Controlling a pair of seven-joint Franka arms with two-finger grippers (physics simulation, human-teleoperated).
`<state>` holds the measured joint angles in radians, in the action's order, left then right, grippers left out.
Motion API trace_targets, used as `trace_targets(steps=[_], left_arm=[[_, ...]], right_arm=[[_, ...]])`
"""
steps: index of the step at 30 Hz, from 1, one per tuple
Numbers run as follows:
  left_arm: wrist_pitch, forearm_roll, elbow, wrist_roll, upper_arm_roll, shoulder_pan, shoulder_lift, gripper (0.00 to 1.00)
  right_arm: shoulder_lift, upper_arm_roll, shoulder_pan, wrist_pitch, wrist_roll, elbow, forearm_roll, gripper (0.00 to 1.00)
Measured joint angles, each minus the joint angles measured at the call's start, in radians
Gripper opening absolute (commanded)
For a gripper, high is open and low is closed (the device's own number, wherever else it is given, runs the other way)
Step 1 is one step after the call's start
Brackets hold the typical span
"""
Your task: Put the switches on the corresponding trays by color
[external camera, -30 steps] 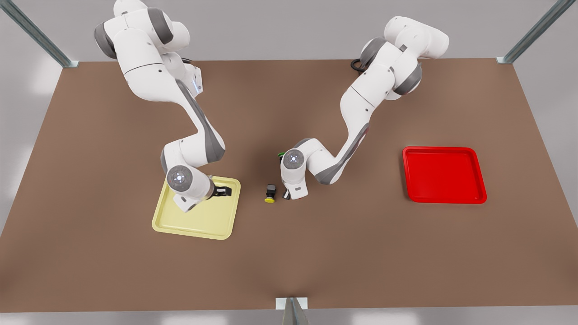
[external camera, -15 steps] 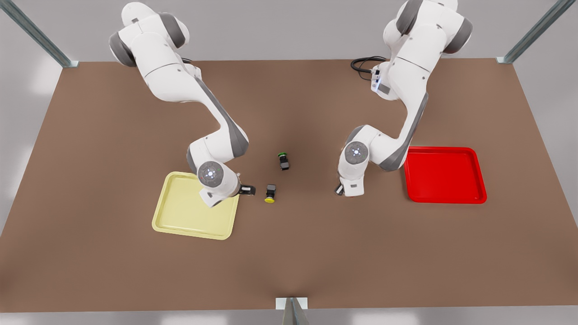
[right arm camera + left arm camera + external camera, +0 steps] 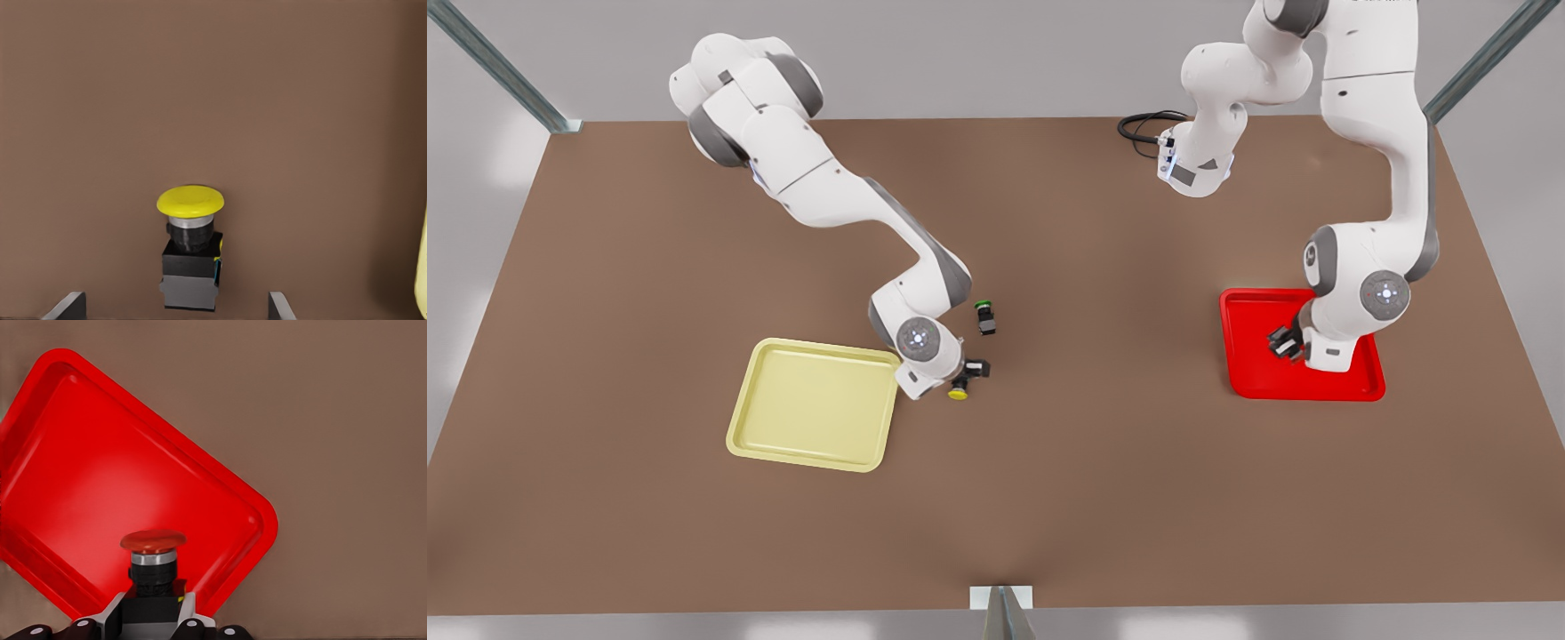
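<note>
Partly hidden yellow switch (image 3: 959, 392), right tool (image 3: 971, 371) above

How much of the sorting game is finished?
No switch lies in its tray yet. The left claw holds the red switch over the red tray. The right claw is open around the yellow switch on the table, beside the yellow tray; it's still to move.

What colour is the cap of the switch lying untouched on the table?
Green, seen best in the front view.
</note>
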<state>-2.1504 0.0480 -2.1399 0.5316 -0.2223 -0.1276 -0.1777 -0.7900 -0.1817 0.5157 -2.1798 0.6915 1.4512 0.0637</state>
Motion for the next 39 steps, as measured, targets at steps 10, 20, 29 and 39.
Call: trace_targets(steps=[10, 20, 29, 39], left_arm=[[0.12, -0.051, 0.108, -0.08, 0.061, 0.039, 0.031, 1.0], [0.72, -0.05, 0.576, -0.506, 0.228, -0.039, 0.185, 0.99], [0.687, -0.053, 0.712, -0.53, 0.23, 0.027, 0.072, 0.99], [0.659, -0.053, 0.703, -0.53, 0.224, 0.032, 0.058, 0.99]], right_arm=[[-0.066, 0.008, 0.001, -0.028, 0.011, 0.002, 0.005, 1.0], [-0.078, 0.008, -0.002, -0.027, -0.001, -0.002, 0.013, 0.41], [-0.066, 0.008, -0.011, -0.014, 0.003, -0.004, 0.019, 0.44], [0.285, 0.01, -0.378, 0.16, -0.466, 0.258, -0.07, 0.49]])
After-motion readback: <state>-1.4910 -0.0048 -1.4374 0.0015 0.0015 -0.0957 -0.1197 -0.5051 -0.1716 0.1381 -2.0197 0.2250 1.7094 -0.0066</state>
